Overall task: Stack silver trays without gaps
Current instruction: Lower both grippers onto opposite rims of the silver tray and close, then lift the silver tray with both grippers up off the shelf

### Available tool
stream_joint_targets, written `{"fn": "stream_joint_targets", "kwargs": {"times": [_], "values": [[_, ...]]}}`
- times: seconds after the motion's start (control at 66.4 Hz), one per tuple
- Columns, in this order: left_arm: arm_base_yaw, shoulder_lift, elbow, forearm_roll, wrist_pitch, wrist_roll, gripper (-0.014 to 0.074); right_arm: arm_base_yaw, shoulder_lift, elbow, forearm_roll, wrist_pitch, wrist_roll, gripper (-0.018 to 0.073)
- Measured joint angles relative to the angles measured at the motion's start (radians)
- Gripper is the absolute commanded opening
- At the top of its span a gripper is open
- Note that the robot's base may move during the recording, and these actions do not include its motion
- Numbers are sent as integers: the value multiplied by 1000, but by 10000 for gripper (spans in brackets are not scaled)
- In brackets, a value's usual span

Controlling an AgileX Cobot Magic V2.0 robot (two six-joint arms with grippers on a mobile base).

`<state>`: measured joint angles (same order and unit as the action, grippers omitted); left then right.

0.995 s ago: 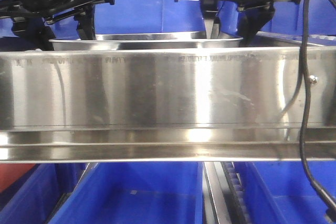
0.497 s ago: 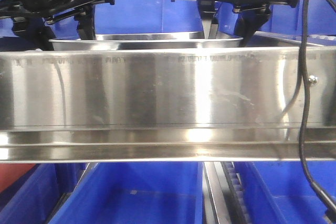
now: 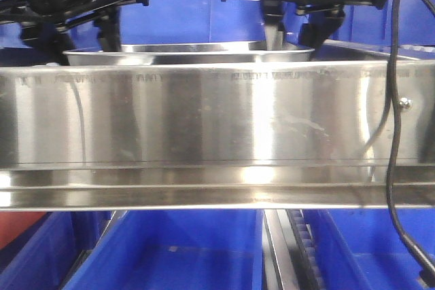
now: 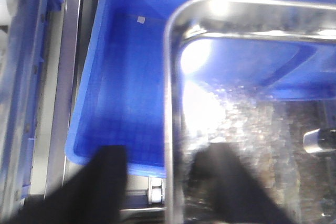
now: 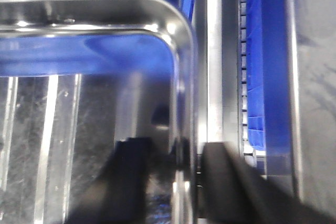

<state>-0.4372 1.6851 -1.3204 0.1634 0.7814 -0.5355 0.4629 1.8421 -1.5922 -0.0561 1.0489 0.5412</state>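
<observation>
A silver tray (image 3: 197, 50) shows only as a thin shiny rim behind the steel rail in the front view. My left gripper (image 3: 71, 35) hangs at its left end and my right gripper (image 3: 293, 35) at its right end. In the left wrist view the tray's left rim (image 4: 170, 77) runs between the two dark fingers of the left gripper (image 4: 165, 182), which is open and wide apart. The right wrist view has the tray's right rim (image 5: 182, 77) between the fingers of the right gripper (image 5: 176, 182), open, with small gaps on both sides. Whether another tray lies underneath cannot be told.
A long brushed-steel shelf rail (image 3: 204, 120) with a screw (image 3: 406, 103) blocks most of the front view. A black cable (image 3: 392, 140) hangs down at the right. Blue bins sit below the rail (image 3: 170, 256), left of the tray (image 4: 126, 77) and right of it (image 5: 268, 77).
The right gripper's outer finger has moved inward, so its jaws stand narrower round the tray's right rim. The left gripper's fingers have also moved slightly; the tray has not visibly moved.
</observation>
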Motion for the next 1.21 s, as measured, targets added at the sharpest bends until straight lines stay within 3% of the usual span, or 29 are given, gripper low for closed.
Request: {"fn": "stream_joint_targets", "kwargs": {"times": [0.06, 0.136, 0.558, 0.754, 0.919, 1.206], "values": [[0, 0, 0, -2, 0, 0, -35, 0, 0, -2, 0, 0, 2, -23], [0, 0, -2, 3, 0, 0, -4, 0, 0, -2, 0, 1, 4, -22], [-3, -33, -58, -4, 73, 0, -8, -2, -52, 1, -5, -2, 8, -22], [-31, -145, -84, 28, 67, -18, -15, 21, -183, 1, -108, -29, 69, -22], [-104, -244, -77, 149, 66, -139, -15, 73, -301, 14, -205, -36, 131, -22], [-258, -428, 104, 340, 10, -374, -15, 188, -479, 199, -359, -69, 305, -22]]}}
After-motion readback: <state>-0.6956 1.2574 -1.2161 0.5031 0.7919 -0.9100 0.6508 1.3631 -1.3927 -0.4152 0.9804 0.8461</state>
